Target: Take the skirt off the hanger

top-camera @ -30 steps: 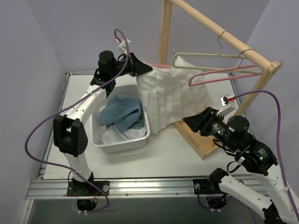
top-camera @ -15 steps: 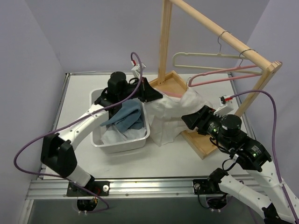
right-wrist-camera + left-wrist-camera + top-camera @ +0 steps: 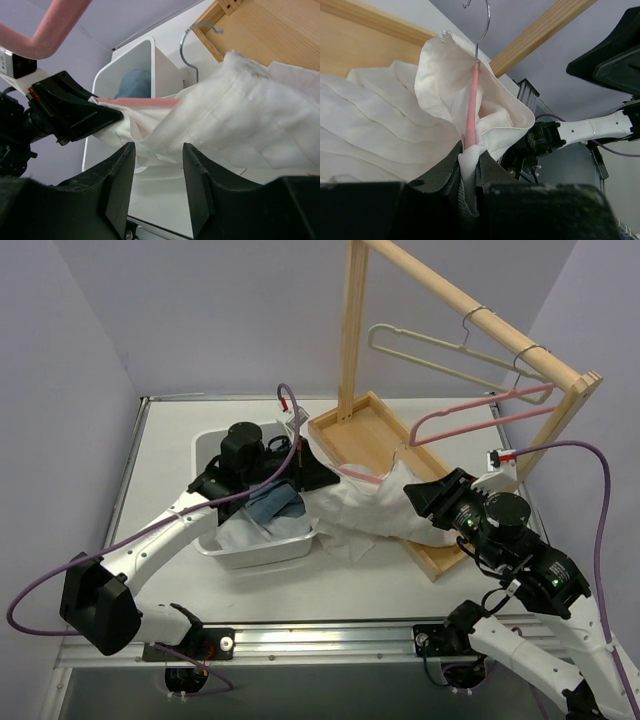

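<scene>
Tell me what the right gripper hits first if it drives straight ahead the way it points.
Most likely the white skirt, bunched just ahead of the open right gripper; exact depth is unclear.

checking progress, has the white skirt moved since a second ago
Yes. The skirt has come down a little over the rack's wooden base tray, toward the white bin.

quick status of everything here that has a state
skirt, on its hanger, draped over the rack tray
skirt's hanger, off the rod, clamped with the waistband
left pincer, shut on skirt
right pincer, open, at the skirt
cream hanger, hooked on rod, bare
pink hanger, hooked on rod, bare
bin, holding blue cloth
</scene>
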### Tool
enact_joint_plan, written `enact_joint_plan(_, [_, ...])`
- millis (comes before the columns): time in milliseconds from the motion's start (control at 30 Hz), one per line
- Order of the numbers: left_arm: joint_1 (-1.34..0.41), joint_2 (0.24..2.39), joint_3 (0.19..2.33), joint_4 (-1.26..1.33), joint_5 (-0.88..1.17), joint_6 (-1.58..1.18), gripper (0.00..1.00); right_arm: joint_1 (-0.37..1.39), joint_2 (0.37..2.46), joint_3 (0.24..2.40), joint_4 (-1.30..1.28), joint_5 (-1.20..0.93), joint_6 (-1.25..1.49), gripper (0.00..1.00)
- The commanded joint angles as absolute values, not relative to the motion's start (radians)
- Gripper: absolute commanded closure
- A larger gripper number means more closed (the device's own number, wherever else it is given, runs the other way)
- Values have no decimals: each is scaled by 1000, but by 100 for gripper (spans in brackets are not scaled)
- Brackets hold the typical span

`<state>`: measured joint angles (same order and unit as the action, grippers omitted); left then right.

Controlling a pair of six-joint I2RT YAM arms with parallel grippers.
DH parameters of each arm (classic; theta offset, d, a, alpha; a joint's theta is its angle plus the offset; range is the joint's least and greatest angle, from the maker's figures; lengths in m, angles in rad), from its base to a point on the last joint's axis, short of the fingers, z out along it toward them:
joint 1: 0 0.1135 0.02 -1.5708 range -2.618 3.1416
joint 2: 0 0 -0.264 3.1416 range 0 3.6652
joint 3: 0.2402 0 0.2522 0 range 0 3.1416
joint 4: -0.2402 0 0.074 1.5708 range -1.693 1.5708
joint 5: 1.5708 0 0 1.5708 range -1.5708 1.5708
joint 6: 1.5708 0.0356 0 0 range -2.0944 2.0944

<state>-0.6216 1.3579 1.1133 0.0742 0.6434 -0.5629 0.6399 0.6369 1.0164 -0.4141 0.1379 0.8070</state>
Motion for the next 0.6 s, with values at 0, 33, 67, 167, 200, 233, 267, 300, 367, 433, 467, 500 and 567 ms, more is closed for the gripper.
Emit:
enact_joint_plan(0, [-644,1313,1111,112,657,-552,98,634,670,1020,-353,175,802,62])
enact_joint_plan(33, [-650,1310,1111,112,657,-549,98,634,676,1020,-353,181,801,62])
enact_joint_plan(67, [-658,1312,1112,110,660,-545,98,634,683,1019,-356,192,799,62])
enact_joint_plan(167, [-683,1321,1134,86,672,-522,98,634,709,1006,-348,216,796,62])
enact_joint_plan(200, [-689,1322,1140,83,672,-515,98,632,721,1002,-333,216,795,62])
enact_joint_plan(233, [-699,1319,1141,81,673,-515,98,634,727,994,-325,209,795,62])
enact_joint_plan(267, [-706,1319,1143,80,673,-514,98,634,738,986,-318,209,793,62])
enact_joint_plan(300, [-712,1318,1147,75,672,-511,98,634,744,983,-318,212,793,62])
enact_joint_plan(367, [-725,1315,1152,65,667,-506,98,634,753,979,-316,227,790,61])
enact_joint_plan(433, [-733,1312,1152,64,667,-503,98,634,762,974,-319,242,781,60])
enact_joint_plan(467, [-736,1310,1152,63,666,-503,98,632,765,976,-325,251,778,60])
enact_joint_plan(500, [-736,1310,1152,63,663,-502,98,632,770,976,-336,253,776,60])
enact_joint_plan(567, [-739,1308,1157,58,663,-500,98,634,765,963,-337,250,778,60])
